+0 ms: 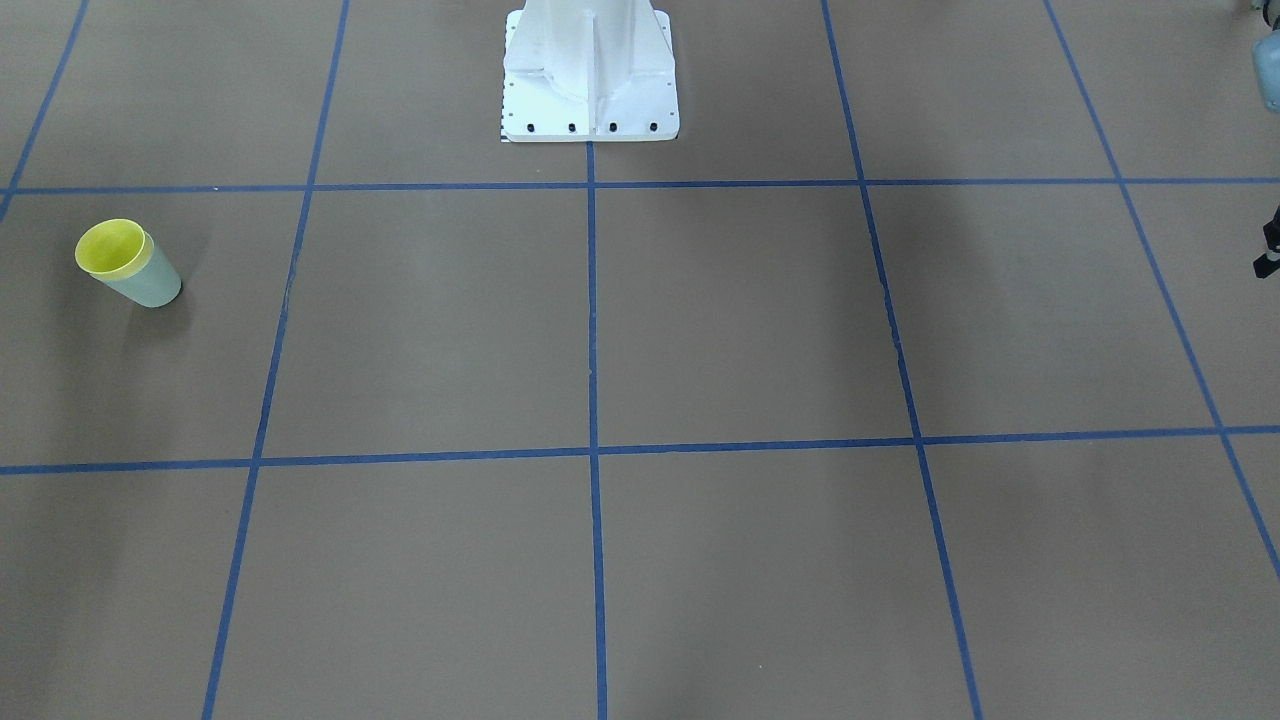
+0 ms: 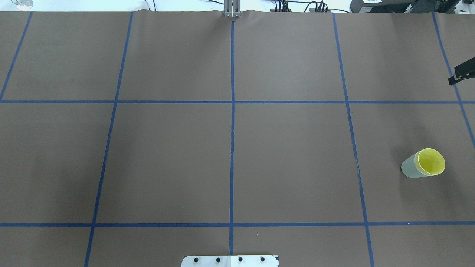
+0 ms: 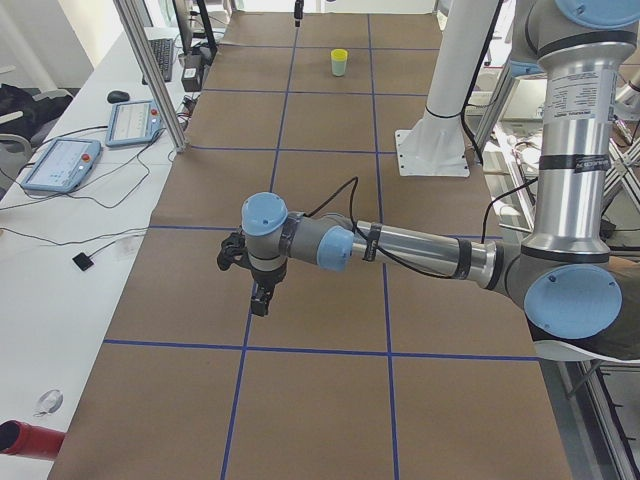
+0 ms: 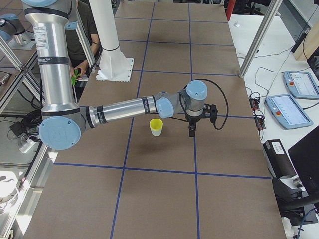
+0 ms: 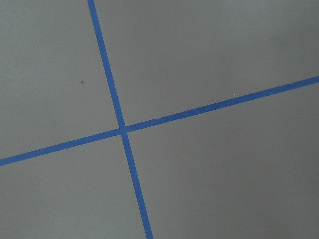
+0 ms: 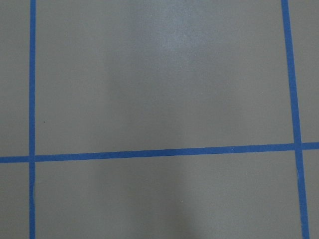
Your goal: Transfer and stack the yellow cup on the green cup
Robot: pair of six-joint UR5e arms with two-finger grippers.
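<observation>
The yellow cup (image 1: 112, 248), a small bright yellow plastic tumbler, sits nested inside the green cup (image 1: 150, 285), a pale mint-green plastic tumbler of the same tapered shape. Only the yellow rim and hollow show above the green wall. The pair stands upright on the brown paper-covered table (image 1: 760, 320) with its blue tape grid (image 1: 592, 320), far out on the robot's right side.

From overhead and from the front you get the cups clearly but almost nothing of the arms, just a black sliver at the frame's edge in each. The side views fill that in. From the right end, the right gripper (image 4: 191, 132) hangs fingers-down above the table near the cups, on the side away from the robot and apart from them. From the left end, the left gripper (image 3: 258, 298) hangs over the table well apart from the cups, which are tiny at the far end. I cannot tell how far either pair of jaws is parted, and nothing is visibly held.

Both wrist views show only brown paper and crossing tape lines.
</observation>
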